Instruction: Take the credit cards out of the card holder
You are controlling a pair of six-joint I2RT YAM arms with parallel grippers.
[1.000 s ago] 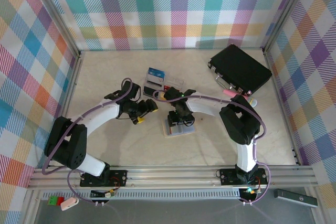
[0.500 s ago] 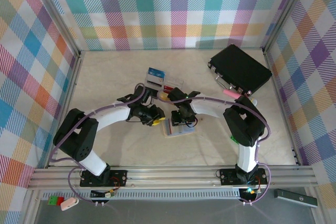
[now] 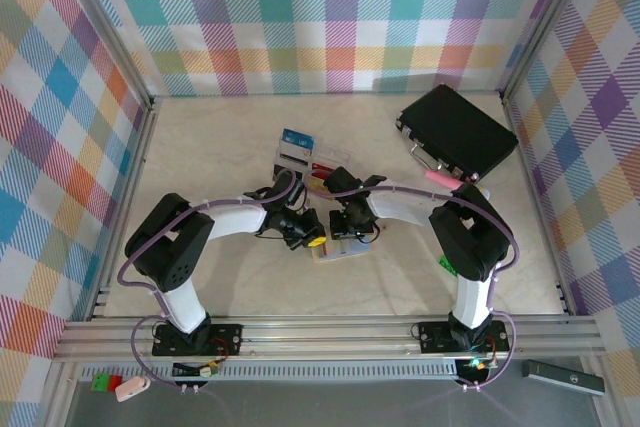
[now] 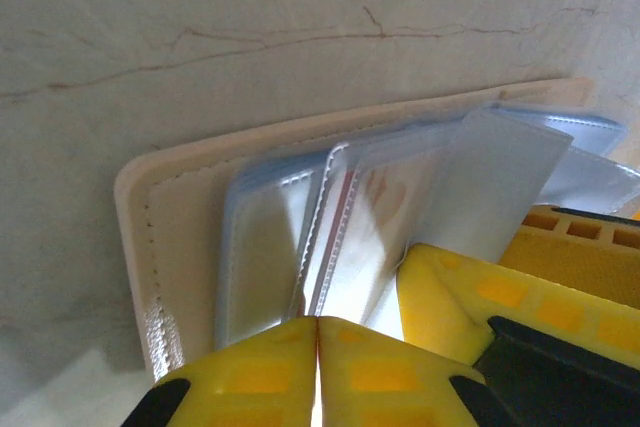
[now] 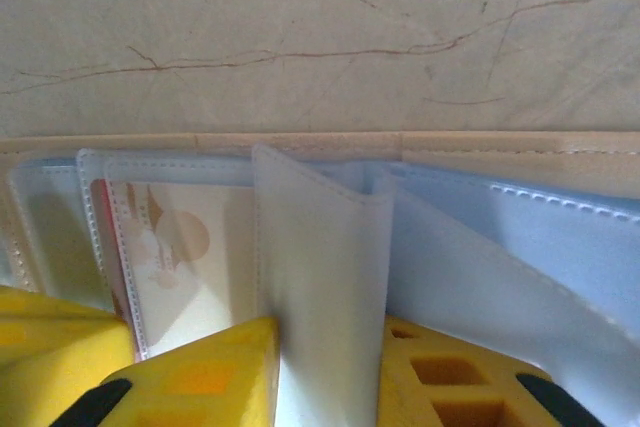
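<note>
Card holder: lies open on the table, printed card still sleeved. Left claw: clenched at its near edge, probably pinning it. Right claw: astride an upright clear sleeve, grasp unclear, presumably to expose cards

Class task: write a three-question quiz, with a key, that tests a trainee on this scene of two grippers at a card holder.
1. True or false: the card holder lies open on the table.
2. What sits between the right gripper's fingers? A) a clear sleeve of the holder; B) a coin; C) nothing.
3. Fill in: the left gripper's fingers are ____.
Key: 1 true; 2 A; 3 shut.
</note>
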